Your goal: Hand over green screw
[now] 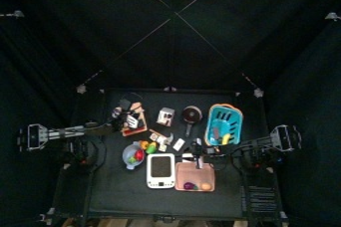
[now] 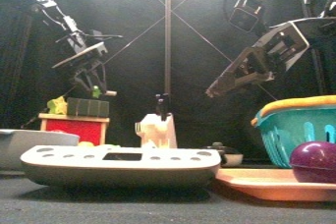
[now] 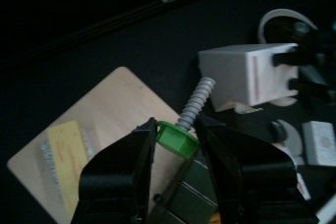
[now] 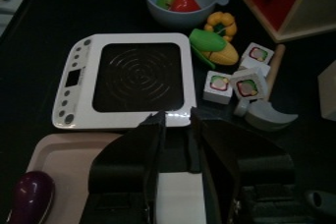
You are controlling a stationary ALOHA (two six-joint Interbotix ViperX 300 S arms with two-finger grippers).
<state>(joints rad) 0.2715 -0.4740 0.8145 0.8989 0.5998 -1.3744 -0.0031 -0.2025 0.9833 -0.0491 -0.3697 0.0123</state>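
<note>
The green screw (image 3: 172,141), a bright-green head with a grey threaded shaft, sits between the jaws of my left gripper (image 3: 175,157), which is shut on it. In the front view the left gripper (image 2: 89,81) hangs at the left above a red box (image 2: 73,128), and the screw (image 2: 96,92) shows green at its tips. My right gripper (image 4: 178,138) is open and holds nothing. It hovers over the near edge of a white induction cooktop (image 4: 125,81) and a pink tray (image 4: 53,164). In the front view the right gripper (image 2: 231,83) is raised on the right.
The white cooktop (image 2: 118,164) lies at the table's front, with the pink tray (image 2: 269,181) and a purple toy eggplant (image 2: 315,161) beside it. A light-blue basket (image 2: 297,130) stands at the right. A wooden board (image 3: 105,120) lies under the left gripper and a white block (image 3: 250,71) stands to the right of it.
</note>
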